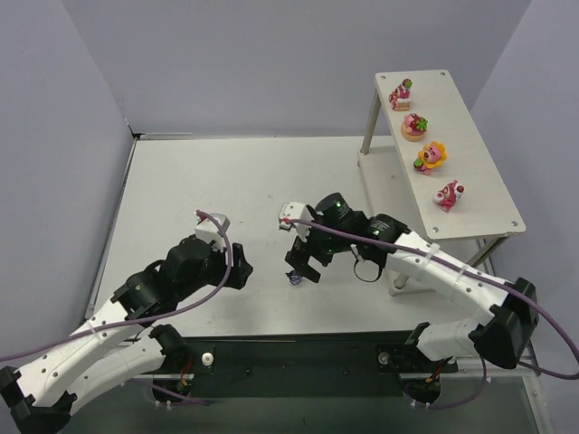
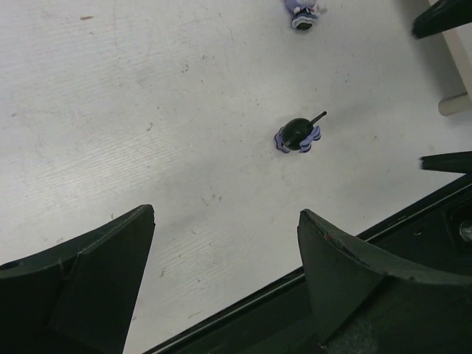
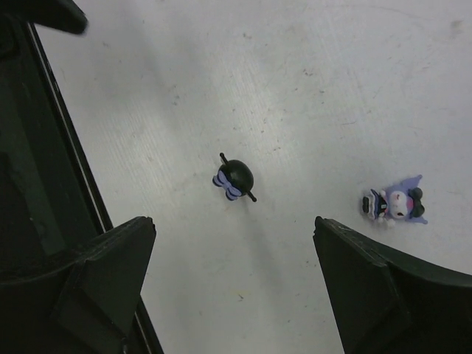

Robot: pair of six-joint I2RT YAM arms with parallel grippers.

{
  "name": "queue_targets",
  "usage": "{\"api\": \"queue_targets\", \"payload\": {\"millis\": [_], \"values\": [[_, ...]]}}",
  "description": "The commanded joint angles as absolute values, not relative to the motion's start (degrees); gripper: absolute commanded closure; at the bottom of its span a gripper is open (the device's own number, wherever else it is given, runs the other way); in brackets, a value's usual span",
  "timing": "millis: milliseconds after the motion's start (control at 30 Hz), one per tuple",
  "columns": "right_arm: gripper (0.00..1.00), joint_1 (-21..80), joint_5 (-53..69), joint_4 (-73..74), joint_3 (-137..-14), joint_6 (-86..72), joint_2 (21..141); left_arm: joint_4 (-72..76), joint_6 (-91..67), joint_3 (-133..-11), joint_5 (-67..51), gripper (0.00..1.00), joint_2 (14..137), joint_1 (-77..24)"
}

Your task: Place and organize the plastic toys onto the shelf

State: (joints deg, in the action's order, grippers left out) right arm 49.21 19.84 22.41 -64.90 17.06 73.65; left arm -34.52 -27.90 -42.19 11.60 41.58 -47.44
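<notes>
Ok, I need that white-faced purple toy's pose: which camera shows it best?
The right wrist view: the white-faced toy lies whole and unobstructed. The left wrist view crops the toy at the top edge. The top view shows only a purple speck, too small to identify.

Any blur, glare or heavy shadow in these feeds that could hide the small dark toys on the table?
Top external: even soft light, no glare, pink toys on the shelf sharp. Left wrist: round dark toy crisp with faint shadow, jaws dark and featureless. Right wrist: purple-white toy clear, slightly soft; jaws near-black.
</notes>
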Motion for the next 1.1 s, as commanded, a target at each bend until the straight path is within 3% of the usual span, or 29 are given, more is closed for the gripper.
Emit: {"api": "queue_targets", "payload": {"millis": [0, 367, 800, 1067], "values": [[0.07, 49.1, 24.4, 21.2, -64.6, 26.3, 80.0, -41.6, -31.2, -46.8, 14.3, 0.12, 37.8, -46.6], [0.16, 52.1, 16.6, 18.6, -67.3, 28.9, 93.6, -43.8, -29.5, -47.4, 15.1, 0.12, 35.9, -46.1], [0.24, 52.7, 11.7, 15.7, -65.4, 27.9, 96.0, -43.9, -28.3, -47.3, 14.8, 0.12, 35.2, -45.4], [0.23, 52.6, 14.9, 20.6, -65.0, 29.3, 94.2, -43.9, -28.4, -46.7, 14.6, 0.12, 34.6, -45.4]]}}
